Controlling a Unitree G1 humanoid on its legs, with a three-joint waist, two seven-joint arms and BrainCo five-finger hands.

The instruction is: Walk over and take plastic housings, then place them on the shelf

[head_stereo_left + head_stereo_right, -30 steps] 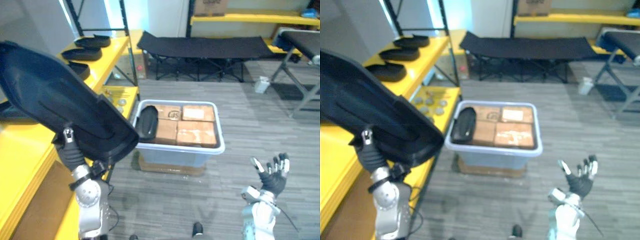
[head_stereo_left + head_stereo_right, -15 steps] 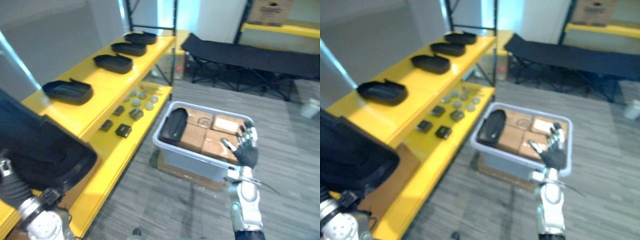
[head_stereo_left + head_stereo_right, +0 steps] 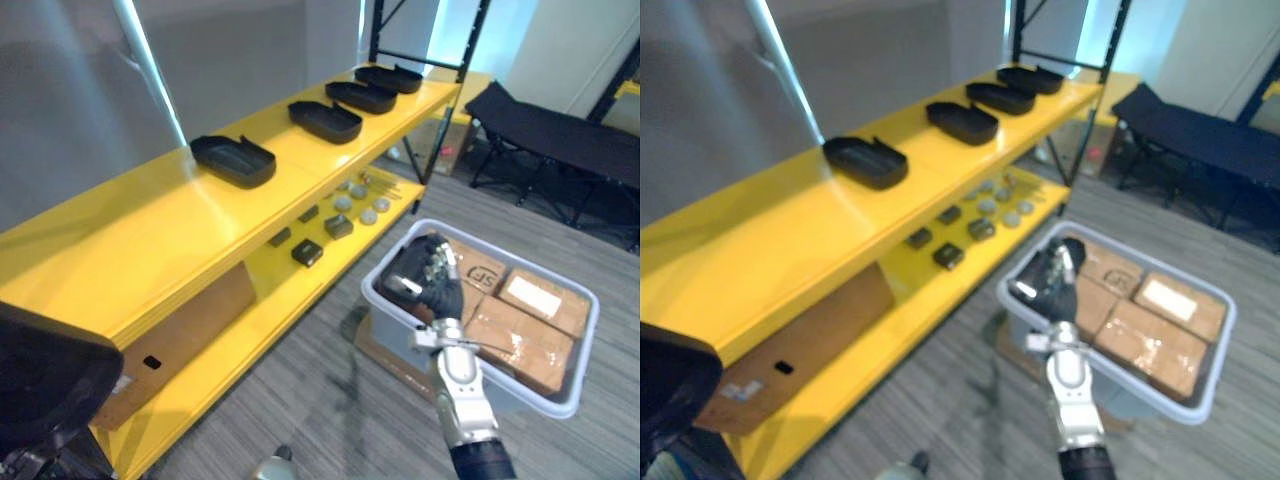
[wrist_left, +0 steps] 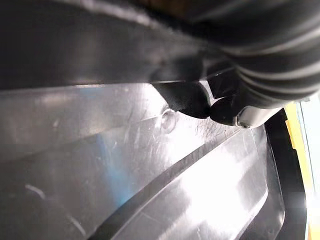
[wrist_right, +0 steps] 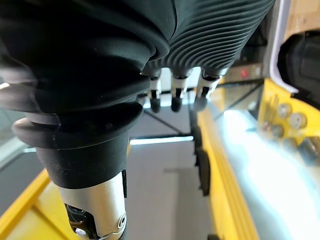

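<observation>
Right robot hand [image 3: 440, 290] now before bin [image 3: 594, 318], housing [image 3: 45, 380] half cut off

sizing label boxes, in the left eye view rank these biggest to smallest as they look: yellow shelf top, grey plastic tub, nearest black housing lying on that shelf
1. yellow metal shelf top
2. grey plastic tub
3. black plastic housing nearest on the shelf, clearly smallest

Head stereo pair, looking down — shared shelf [image 3: 150, 250], wrist cameras close
</observation>
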